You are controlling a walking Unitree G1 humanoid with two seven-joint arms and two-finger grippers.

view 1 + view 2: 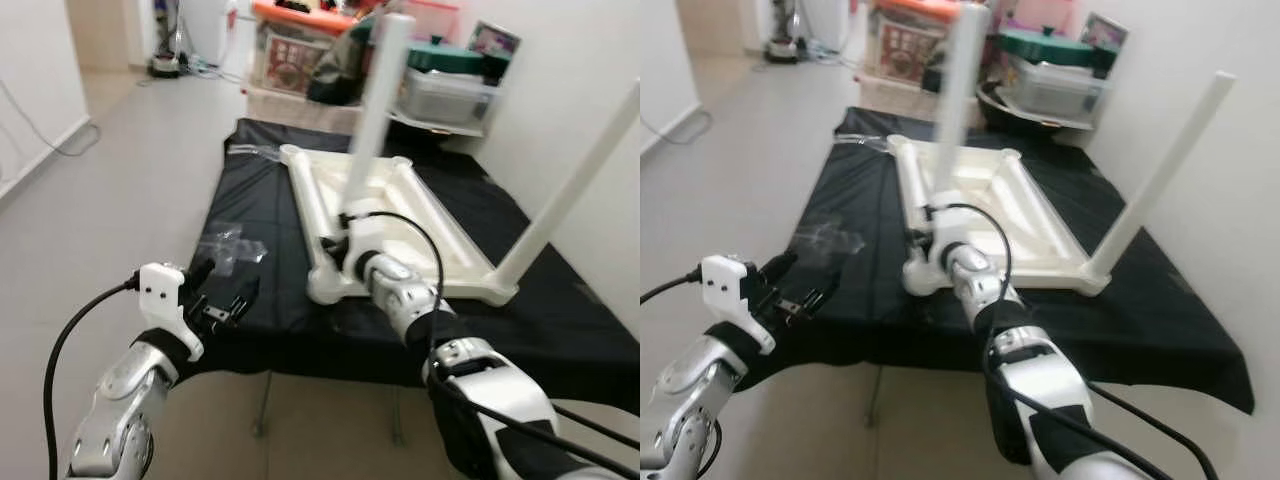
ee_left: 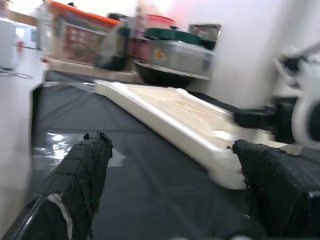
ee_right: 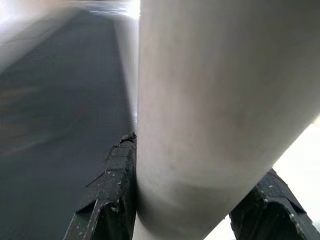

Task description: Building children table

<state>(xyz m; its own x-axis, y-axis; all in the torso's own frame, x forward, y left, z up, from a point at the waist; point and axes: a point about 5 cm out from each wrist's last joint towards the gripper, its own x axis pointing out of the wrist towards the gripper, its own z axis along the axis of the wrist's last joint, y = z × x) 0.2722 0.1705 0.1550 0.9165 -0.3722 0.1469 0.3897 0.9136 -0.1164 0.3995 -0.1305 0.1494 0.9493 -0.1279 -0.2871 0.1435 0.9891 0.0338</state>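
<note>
- Head views: tabletop [image 1: 385, 215] lies upside down on the black-draped worktop [image 1: 560, 320] so leg sockets face up. One leg [image 1: 575, 190] stands in the near right corner. Right gripper [image 1: 345, 232] holds a second leg [image 1: 377, 100] upright near the near left corner, probably to seat it.
- Left wrist: left gripper [image 2: 170, 170] fingers [image 2: 82, 172] apart, empty, just off the worktop edge, facing the tabletop corner.
- Right wrist: fingers [image 3: 112, 192] clamped on the white leg.

grey floor [image 1: 130, 190] | white wall [image 1: 560, 90] | stacked storage boxes [image 1: 300, 55]

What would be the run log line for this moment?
right gripper: shut on white leg, near corner | left gripper: open, idle | tabletop: upside down on black cloth
</note>
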